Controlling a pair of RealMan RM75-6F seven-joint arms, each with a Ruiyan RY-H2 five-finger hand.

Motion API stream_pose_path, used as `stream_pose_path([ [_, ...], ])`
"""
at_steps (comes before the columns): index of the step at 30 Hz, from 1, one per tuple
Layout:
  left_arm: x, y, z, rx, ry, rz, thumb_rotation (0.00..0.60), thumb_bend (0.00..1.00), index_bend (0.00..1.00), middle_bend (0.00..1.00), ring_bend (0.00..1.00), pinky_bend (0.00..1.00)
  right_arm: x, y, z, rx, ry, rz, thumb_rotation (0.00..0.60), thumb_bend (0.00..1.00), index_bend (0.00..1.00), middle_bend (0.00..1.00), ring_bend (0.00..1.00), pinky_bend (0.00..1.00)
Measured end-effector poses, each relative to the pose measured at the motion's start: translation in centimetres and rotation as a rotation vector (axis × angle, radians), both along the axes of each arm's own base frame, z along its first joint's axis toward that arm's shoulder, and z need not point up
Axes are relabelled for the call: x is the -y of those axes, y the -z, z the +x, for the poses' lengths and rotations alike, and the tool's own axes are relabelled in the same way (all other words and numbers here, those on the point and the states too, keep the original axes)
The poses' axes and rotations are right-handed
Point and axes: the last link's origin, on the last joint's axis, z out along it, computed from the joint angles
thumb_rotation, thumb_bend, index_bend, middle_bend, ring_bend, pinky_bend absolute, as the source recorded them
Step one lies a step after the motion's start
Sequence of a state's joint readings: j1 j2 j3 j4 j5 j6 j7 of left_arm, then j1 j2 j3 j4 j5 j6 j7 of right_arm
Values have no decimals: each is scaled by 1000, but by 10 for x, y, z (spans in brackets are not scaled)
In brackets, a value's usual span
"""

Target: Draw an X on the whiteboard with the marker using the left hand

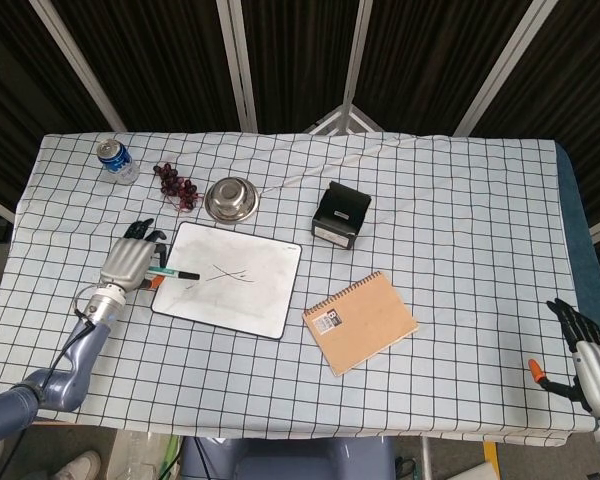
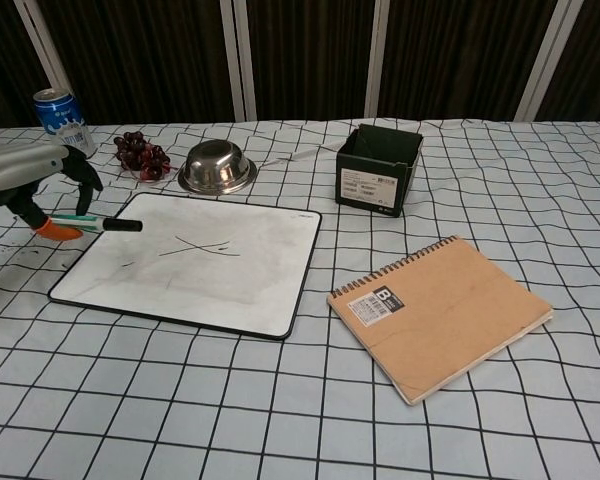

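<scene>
the left robot hand (image 1: 130, 262) sits off the left edge of the whiteboard (image 1: 230, 290), above the checked table (image 1: 450, 230), and it holds the marker (image 1: 173, 272) with the barrel lying against the thumb. the marker lies nearly level, its dark end pointing right and reaching just over the board's left edge; from the chest view the same robot hand (image 2: 40, 190) shows at the far left with the marker (image 2: 98, 224) sticking out toward the board (image 2: 195, 262), seemingly a little above the surface (whether it touches i can't tell). an x (image 1: 230, 274) of thin dark lines is on the board, near its middle, with a short stray stroke to the left of it. the right robot hand (image 1: 585, 350) is down at the far right bottom corner of the head view, over the table's near right corner, fingers apart and holding nothing; an orange tip shows just beside it. behind the board stand a steel bowl (image 1: 231, 196), a bunch of dark grapes (image 1: 175, 184) to its left, and a blue can (image 1: 113, 158) further left near the back corner. a black box (image 1: 341, 215) stands to the right of the board, open at the top, and a brown spiral notebook (image 1: 360, 321) lies tilted in front of it, well apart from the board. a thin white cable (image 1: 310, 170) runs across the cloth behind the bowl.
</scene>
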State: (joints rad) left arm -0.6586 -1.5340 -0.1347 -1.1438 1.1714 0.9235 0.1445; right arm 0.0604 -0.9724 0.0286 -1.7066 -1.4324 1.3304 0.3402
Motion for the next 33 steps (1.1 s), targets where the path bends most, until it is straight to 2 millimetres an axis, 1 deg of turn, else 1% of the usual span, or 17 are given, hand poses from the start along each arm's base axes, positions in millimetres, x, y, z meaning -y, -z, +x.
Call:
stream_pose_path([
  [3, 2, -5, -6, -6, -19, 9, 600, 323, 419, 65, 0, 0, 0, 0, 0, -1, 2, 0, 600, 353, 0, 0, 0, 0],
  [5, 3, -8, -9, -6, -32, 13, 600, 288, 309, 21, 0, 0, 0, 0, 0, -2, 1, 0, 600, 352, 0, 0, 0, 0],
  [7, 5, -11, -12, -2, -47, 18, 600, 249, 196, 3, 0, 0, 0, 0, 0, -3, 1, 0, 600, 351, 0, 0, 0, 0],
  [8, 6, -13, -13, -1, -52, 20, 600, 218, 112, 0, 0, 0, 0, 0, 0, -4, 0, -1, 600, 351, 0, 0, 0, 0],
  [11, 8, -18, -17, 0, -68, 27, 600, 171, 2, 0, 0, 0, 0, 0, 0, -5, 1, -1, 600, 351, 0, 0, 0, 0],
  [16, 14, -28, -22, -10, -97, 39, 600, 166, 0, 0, 0, 0, -1, 0, 0, -6, 0, -2, 600, 352, 0, 0, 0, 0],
  [20, 20, -36, -22, 15, -117, 64, 600, 166, 0, 0, 0, 0, -1, 0, 1, -8, -3, -5, 600, 352, 0, 0, 0, 0],
  [24, 35, -45, -21, 50, -137, 95, 600, 168, 0, 0, 0, 0, -2, -1, 0, -10, -3, -5, 600, 352, 0, 0, 0, 0],
  [29, 71, -61, -22, 74, -181, 121, 600, 168, 0, 0, 0, 0, -3, -1, 0, -17, 0, 0, 600, 352, 0, 0, 0, 0],
  [33, 108, -77, -23, 70, -211, 150, 600, 168, 0, 0, 0, 0, -3, -1, 0, -28, -2, 8, 600, 352, 0, 0, 0, 0],
])
